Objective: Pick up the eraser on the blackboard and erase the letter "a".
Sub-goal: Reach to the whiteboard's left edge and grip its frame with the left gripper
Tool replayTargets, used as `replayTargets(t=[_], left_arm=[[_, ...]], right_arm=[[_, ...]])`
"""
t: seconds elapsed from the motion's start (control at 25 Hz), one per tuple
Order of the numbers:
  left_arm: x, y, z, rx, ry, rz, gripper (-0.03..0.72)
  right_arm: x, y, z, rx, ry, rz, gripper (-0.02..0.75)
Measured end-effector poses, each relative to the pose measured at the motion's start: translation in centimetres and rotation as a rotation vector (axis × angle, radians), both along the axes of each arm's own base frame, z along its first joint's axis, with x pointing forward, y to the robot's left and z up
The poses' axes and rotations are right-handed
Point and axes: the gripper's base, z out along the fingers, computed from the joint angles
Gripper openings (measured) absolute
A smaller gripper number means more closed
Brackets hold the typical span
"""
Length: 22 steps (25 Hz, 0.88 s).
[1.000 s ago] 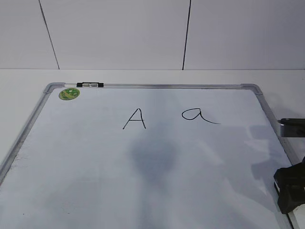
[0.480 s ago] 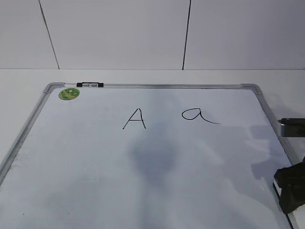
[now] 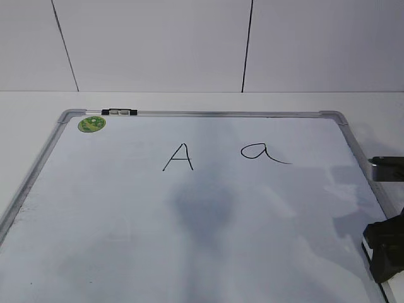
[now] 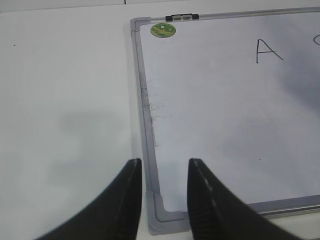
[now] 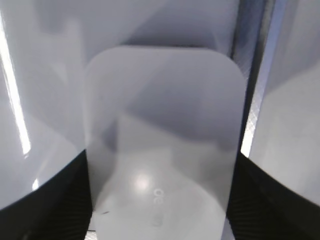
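Note:
The blackboard (image 3: 95, 208) is a white dry-erase board with a silver frame, lying flat. The letter "a" (image 3: 262, 153) is written at its upper right. My right gripper (image 3: 385, 252) is low over the board's right edge, well below the "a". In the right wrist view the white eraser (image 5: 165, 115) fills the space between the two black fingers of the right gripper (image 5: 160, 157), which press on its long sides; it lies on the board beside the frame (image 5: 252, 75). My left gripper (image 4: 164, 167) is open and empty above the board's near left corner (image 4: 162, 220).
An uppercase "A" (image 3: 179, 156) is left of the "a". A green sticker (image 3: 92, 124) and a small black-and-silver marker (image 3: 119, 112) are at the far left corner. A dark object (image 3: 386, 167) juts in at the right edge. White table surrounds the board.
My right gripper has closed slightly at the board's right edge. Nothing else has moved.

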Motion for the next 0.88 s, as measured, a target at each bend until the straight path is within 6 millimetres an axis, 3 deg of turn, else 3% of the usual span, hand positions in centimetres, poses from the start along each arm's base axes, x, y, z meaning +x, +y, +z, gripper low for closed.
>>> replayTargets(t=[0.88], left_arm=[[0.00,0.00,0.00,0.000,0.000,0.000,0.238]], right_arm=[[-0.27,-0.03,0.02,-0.003,0.032,0.002,0.571]])
